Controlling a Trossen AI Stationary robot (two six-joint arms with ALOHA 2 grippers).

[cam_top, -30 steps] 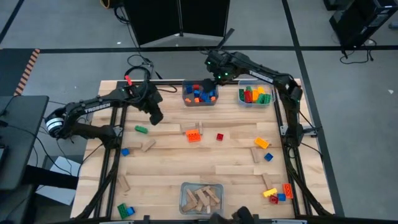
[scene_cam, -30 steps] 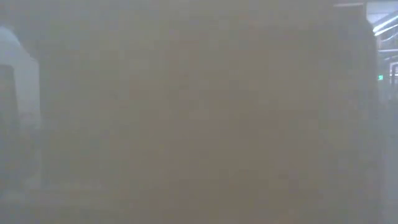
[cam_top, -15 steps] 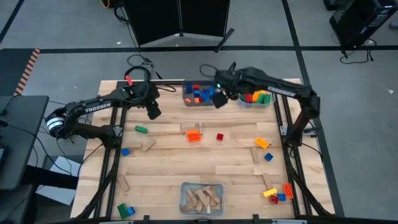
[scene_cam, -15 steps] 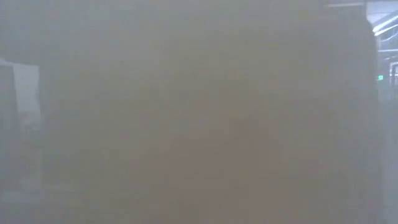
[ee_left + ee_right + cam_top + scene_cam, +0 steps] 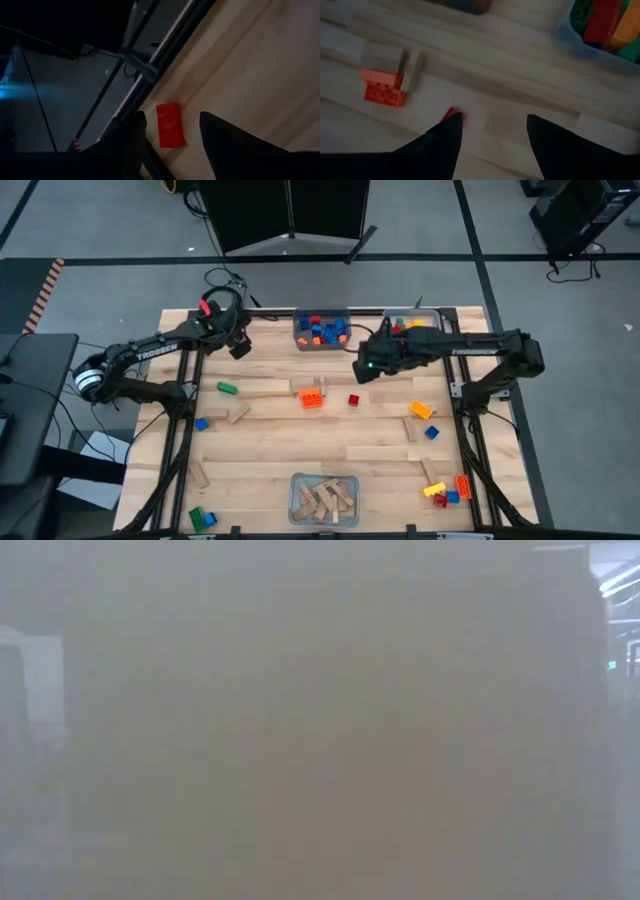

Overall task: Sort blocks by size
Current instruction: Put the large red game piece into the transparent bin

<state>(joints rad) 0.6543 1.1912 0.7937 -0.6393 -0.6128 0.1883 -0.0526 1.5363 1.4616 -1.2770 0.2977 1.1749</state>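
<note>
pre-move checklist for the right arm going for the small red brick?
1. Right pincer open, empty: ok.
2. Small red brick loose on the table, nothing touching it: ok.
3. Brick between the right fingers: not ok, it sits near one finger, off centre.
4. Orange brick clear of the brick: ok.
5. Left pincer far off, near the table's back left corner: ok.
6. Low view usable: not ok, blurred out.

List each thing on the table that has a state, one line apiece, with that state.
left gripper: open, empty, near the table's far left corner, a red piece between its fingers' line of sight.
right gripper: open, empty, over the table's middle.
far-middle bin: holds small bricks.
far-right bin: holds larger bricks.
near bin: holds wooden blocks.
orange brick: loose on the table.
small red brick: loose, unsorted.
</note>
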